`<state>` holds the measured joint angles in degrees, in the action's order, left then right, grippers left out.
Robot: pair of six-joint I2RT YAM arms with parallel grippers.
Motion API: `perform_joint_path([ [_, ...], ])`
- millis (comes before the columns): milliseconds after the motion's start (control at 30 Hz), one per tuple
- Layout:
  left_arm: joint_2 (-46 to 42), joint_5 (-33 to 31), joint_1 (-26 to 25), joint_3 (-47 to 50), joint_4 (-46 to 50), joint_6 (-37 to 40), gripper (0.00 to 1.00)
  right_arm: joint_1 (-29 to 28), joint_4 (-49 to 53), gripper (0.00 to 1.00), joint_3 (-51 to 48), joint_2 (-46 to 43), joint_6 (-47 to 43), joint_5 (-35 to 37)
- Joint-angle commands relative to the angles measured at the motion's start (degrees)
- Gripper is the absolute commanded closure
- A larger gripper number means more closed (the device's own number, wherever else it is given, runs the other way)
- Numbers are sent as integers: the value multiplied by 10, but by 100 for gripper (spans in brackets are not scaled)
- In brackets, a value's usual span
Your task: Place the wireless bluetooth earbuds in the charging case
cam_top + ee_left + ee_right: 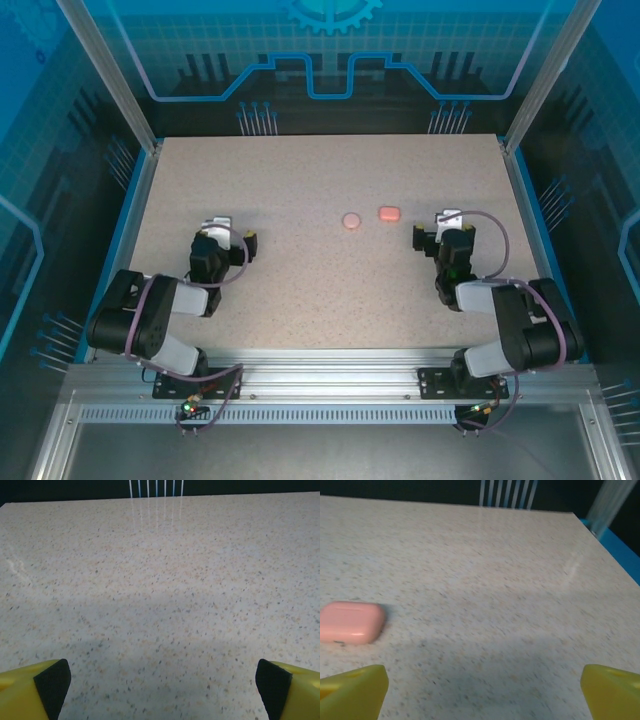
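Two pink cases, round case (351, 220) and oblong case (389, 213), untouched; left gripper (232, 232), right gripper (435, 228) apart, empty; next likely: reach, open one.

Left case (351, 220) lies beside right case (389, 213), seemingly apart.

Bench (300, 300): beige, finely speckled in grey and brown.
Charging case (389, 213): plain salmon-pink.
Rounder case (351, 220), at its 9 o'clock: paler pink.
Left gripper (161, 682): yellow fingers, black pads (52, 686).
Right gripper (484, 692): yellow fingers.
Backdrop (320, 85), at 12 o'clock: blue, with a circuit-line pattern.
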<state>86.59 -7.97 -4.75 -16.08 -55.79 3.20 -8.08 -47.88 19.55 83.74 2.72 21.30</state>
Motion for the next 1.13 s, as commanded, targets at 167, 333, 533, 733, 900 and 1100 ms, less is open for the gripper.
perform_joint_path([
  [167,2,118,51,-65,84,-14,1,41,26,0,40,21,-8,-112],
  [333,5,155,75,-66,83,-29,1,41,26,0,39,23,-9,-112],
  [533,6,126,71,-71,90,-32,1,41,26,0,41,23,-10,-110],
  [733,6,88,62,-73,97,-37,1,34,25,0,40,24,-15,-101],
  [900,6,86,61,-73,98,-37,1,33,31,0,44,25,-16,-103],
  [1100,6,77,56,-73,97,-35,1,45,44,0,51,26,-29,-169],
])
